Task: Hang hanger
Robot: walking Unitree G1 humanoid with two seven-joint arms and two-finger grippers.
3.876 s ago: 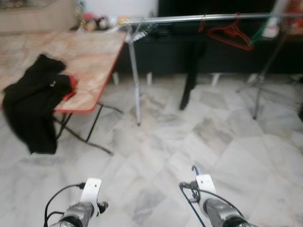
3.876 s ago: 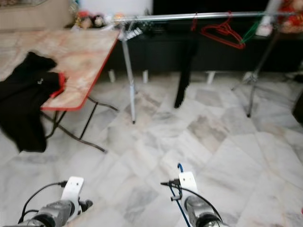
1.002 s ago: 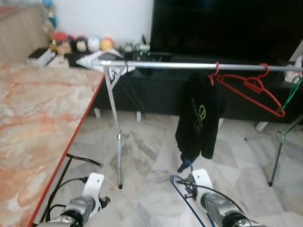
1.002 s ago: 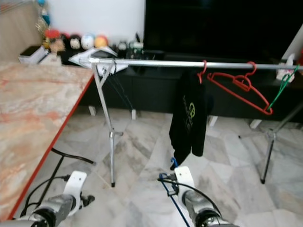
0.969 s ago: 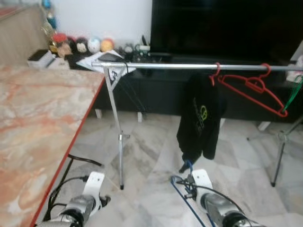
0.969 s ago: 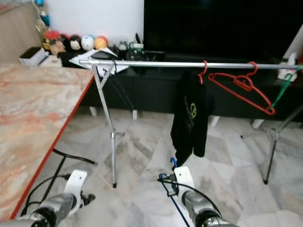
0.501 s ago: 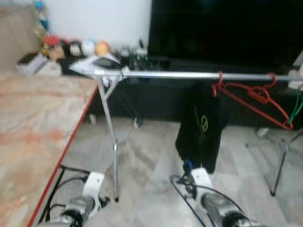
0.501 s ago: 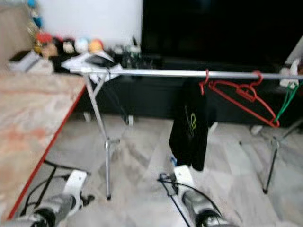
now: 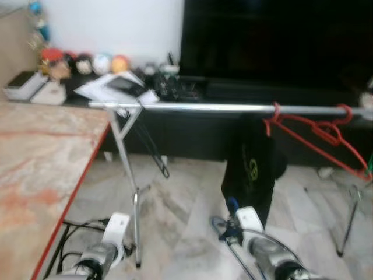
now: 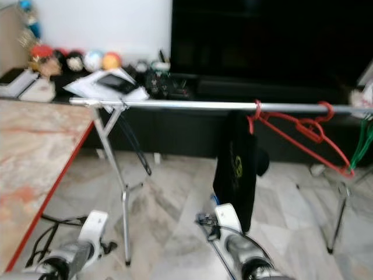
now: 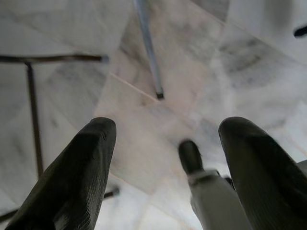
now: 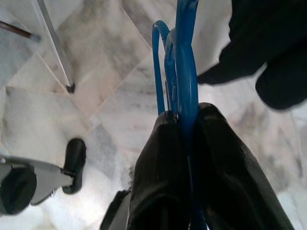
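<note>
While clamped by the right gripper (image 12: 184, 124), the blue hanger (image 12: 180, 62) hangs down.

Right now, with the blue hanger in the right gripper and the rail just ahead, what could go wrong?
1. The right gripper pinches the thin blue hanger between its fingers; the hanger might twist or slip on the lift.
2. The black garment hangs just beyond that gripper, so the hook may snag the cloth.
3. The red hangers already crowd the right of the rail; the bare stretch lies further left.
</note>
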